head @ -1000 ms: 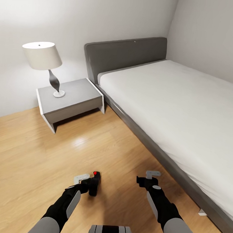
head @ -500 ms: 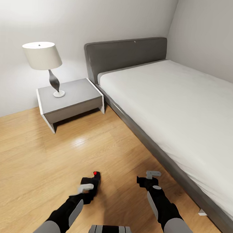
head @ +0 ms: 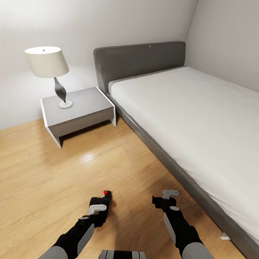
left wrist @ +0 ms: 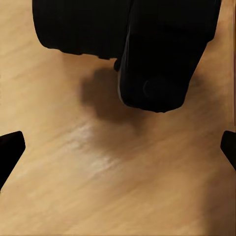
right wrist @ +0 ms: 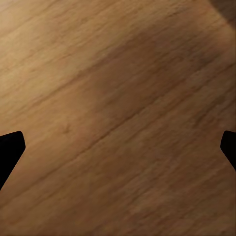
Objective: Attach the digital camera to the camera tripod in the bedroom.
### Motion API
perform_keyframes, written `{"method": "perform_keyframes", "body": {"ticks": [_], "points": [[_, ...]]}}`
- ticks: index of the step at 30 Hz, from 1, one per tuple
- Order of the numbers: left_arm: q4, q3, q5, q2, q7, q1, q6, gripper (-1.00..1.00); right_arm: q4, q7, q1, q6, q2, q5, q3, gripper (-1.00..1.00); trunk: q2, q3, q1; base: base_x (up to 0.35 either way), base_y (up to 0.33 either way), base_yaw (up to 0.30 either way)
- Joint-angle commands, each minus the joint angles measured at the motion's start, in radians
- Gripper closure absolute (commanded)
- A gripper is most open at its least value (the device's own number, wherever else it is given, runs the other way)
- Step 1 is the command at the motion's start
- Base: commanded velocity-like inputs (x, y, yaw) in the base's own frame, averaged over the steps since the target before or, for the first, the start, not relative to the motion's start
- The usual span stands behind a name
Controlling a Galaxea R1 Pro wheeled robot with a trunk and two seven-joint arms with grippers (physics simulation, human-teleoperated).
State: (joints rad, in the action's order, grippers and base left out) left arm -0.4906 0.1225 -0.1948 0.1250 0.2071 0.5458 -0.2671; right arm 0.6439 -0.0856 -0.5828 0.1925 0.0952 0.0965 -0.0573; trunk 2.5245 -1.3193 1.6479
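Left wrist view first: the left gripper (left wrist: 118, 147) has its fingers (left wrist: 10, 147) spread wide at the frame's sides, nothing between them but floor (left wrist: 98, 196), and the digital camera (left wrist: 167, 54) sits just beyond their reach as a dark boxy bulk. From the head view the same camera (head: 105, 200) (it has a red dot on top) lies right at the left gripper (head: 98, 208), touching or nearly so, I cannot tell which. The right gripper (head: 167, 196) hangs well apart to the other side, nearer the bed (head: 202, 198), fingers (right wrist: 10, 147) likewise spread over bare planks. I'd judge the left arm far the handier for a grasp, reaching forward. No tripod here; a nightstand (head: 81, 115) with lamp (head: 47, 62) stands by the far wall.
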Motion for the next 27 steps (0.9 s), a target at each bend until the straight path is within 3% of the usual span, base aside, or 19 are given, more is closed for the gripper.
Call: {"method": "perform_keyframes", "body": {"ticks": [1,27], "points": [[-0.002,0.008,-0.011,-0.001,0.009,0.0,0.002,-1.0,0.002,0.001,0.0,0.007,0.001,0.01,-0.004,-1.0,0.0,-0.001,0.0,0.0,0.0,0.0],[-0.018,-0.004,-0.019,0.008,0.025,0.0,0.022,-1.0,0.002,-0.002,0.0,0.007,0.0,0.012,-0.003,-1.0,0.0,-0.001,0.0,0.0,0.0,0.0]]}}
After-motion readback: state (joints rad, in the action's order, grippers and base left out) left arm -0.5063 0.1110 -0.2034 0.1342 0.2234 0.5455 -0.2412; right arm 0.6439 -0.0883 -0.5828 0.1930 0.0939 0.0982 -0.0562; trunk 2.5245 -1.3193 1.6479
